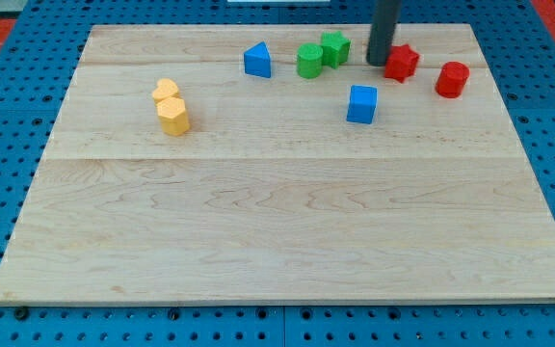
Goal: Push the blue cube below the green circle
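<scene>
The blue cube [361, 104] sits on the wooden board right of centre near the view's top. The green circle, a short cylinder [309, 61], stands up and to the left of it, touching a green star [334, 47]. My tip [382, 62] is the lower end of the dark rod that comes down from the view's top. It stands just left of a red star [402, 62] and above the blue cube, a short gap away from the cube.
A blue triangular block [257, 61] lies left of the green circle. A red cylinder [451, 79] is at the right. A yellow heart [166, 92] and a yellow hexagon [173, 116] touch at the left. The wooden board [277, 222] lies on a blue pegboard.
</scene>
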